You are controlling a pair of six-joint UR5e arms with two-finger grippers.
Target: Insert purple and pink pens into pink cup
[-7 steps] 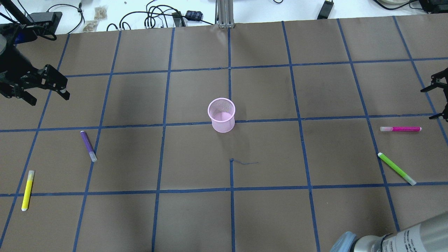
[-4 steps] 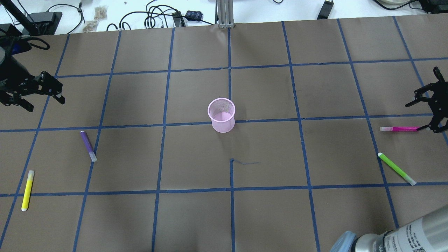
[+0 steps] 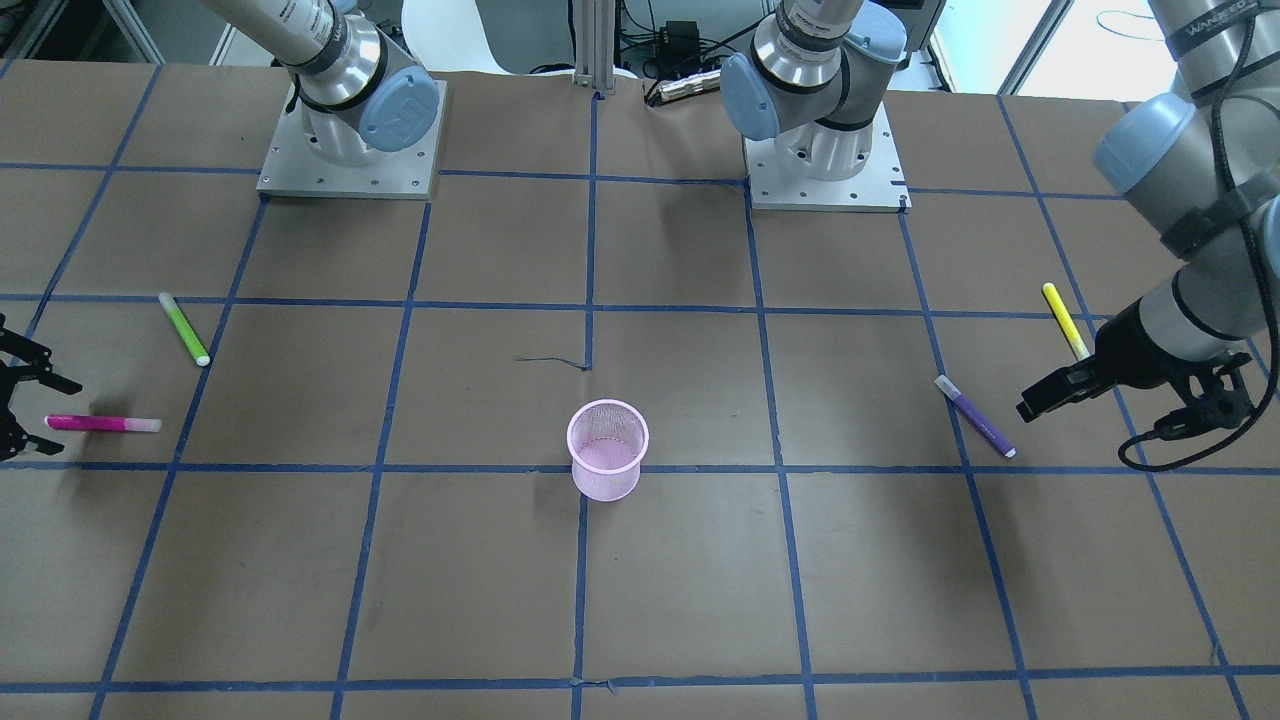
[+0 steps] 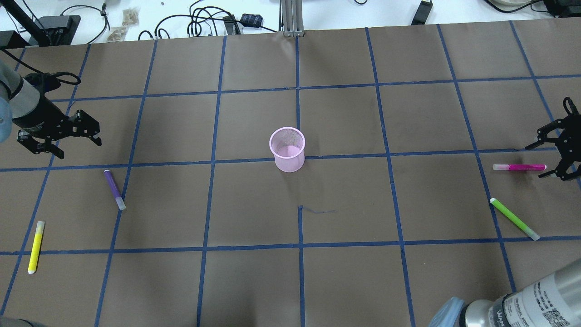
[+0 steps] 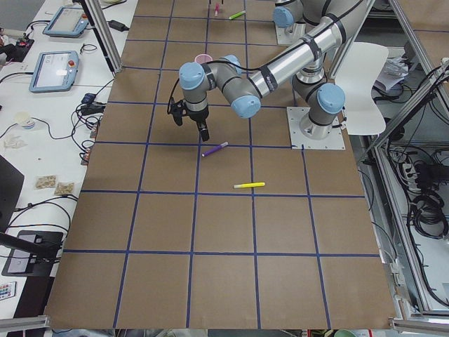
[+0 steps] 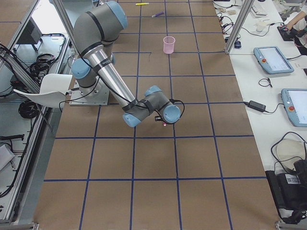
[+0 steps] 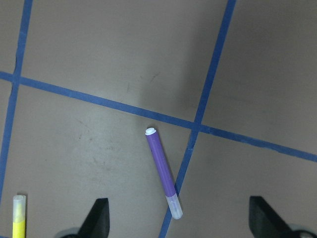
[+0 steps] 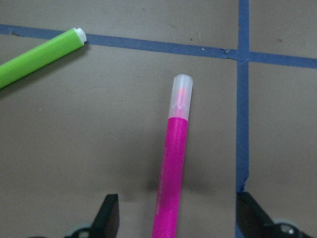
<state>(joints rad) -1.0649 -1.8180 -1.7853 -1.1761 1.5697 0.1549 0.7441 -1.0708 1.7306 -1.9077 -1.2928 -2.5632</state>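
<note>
The pink mesh cup [image 4: 287, 149] stands upright at the table's middle. The purple pen [image 4: 114, 189] lies flat on the left. My left gripper [image 4: 78, 146] is open and empty, above the table and a little beyond the pen. In the left wrist view the purple pen [image 7: 163, 171] lies just ahead of the open fingers, its clear cap nearest them. The pink pen [image 4: 519, 167] lies flat on the right. My right gripper [image 4: 536, 161] is open and low, its fingers either side of the pen's outer end. In the right wrist view the pink pen [image 8: 173, 168] runs between the fingers.
A yellow pen [image 4: 36, 247] lies at the near left and a green pen [image 4: 514, 219] at the near right, close to the pink pen. Cables and adapters [image 4: 204, 20] lie along the far edge. The arm bases [image 3: 350, 150] stand at the robot's side.
My right gripper has come in from the right edge and down to the pink pen's end. My left gripper has shifted right and nearer, towards the purple pen. The pens and cup have not moved.
</note>
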